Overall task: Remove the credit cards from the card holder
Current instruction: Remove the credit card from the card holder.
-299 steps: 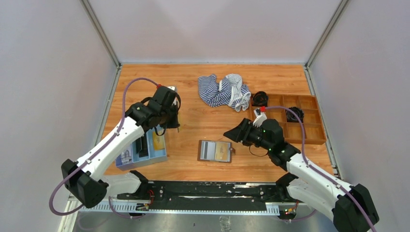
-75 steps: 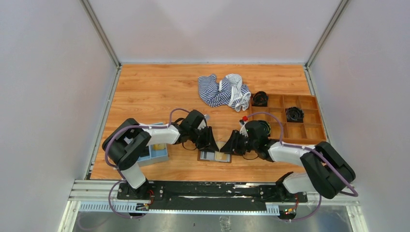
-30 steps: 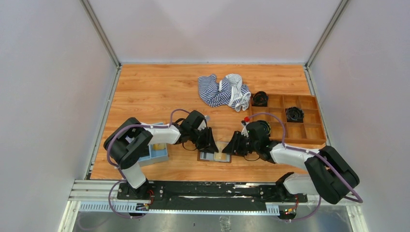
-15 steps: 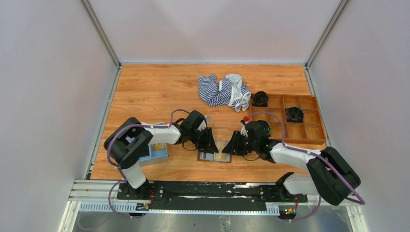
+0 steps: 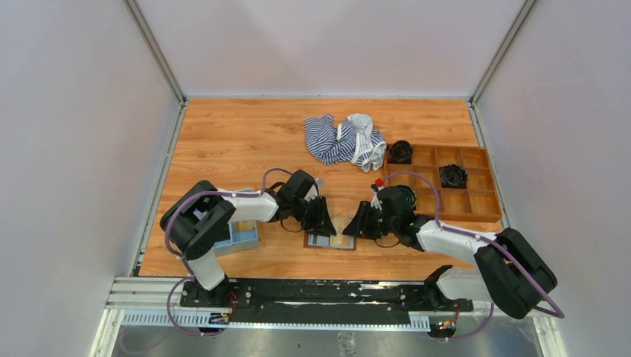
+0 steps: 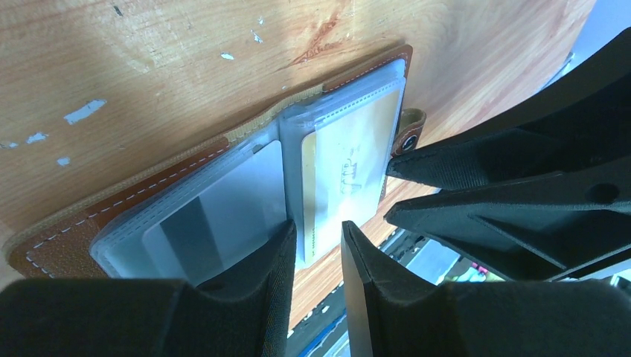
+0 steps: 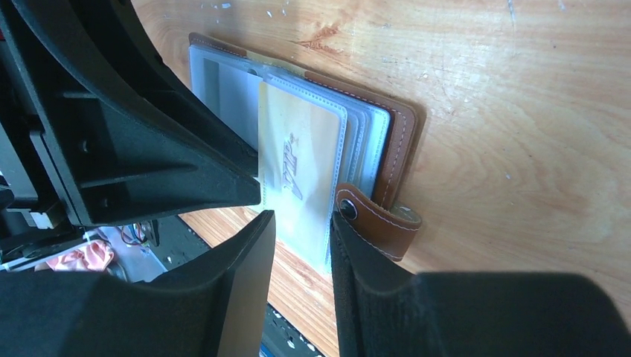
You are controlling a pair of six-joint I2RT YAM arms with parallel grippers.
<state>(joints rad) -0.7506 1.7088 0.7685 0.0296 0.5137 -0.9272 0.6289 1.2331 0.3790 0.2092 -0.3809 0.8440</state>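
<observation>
The brown card holder (image 5: 330,241) lies open on the wood near the front edge. Its clear pockets hold a greyish card (image 6: 201,223) and a yellowish-gold card (image 6: 350,167), both inside their sleeves. The gold card's leaf (image 7: 301,160) is lifted off the stack. My left gripper (image 5: 321,220) is low over the holder's middle. Its jaws (image 6: 318,234) stand a narrow gap apart, around the leaf's corner. My right gripper (image 5: 356,223) faces it from the right. Its jaws (image 7: 301,223) are slightly apart, astride the same leaf beside the snap tab (image 7: 376,216).
A light-blue tray (image 5: 239,232) sits left of the holder under the left arm. A brown compartment box (image 5: 476,202) with black items is at the right. A striped cloth (image 5: 344,140) lies at the back. The two grippers' fingertips are almost touching.
Ten seconds ago the arms were raised and apart. Both grippers have since come down onto the open holder. In the last second almost nothing has moved.
</observation>
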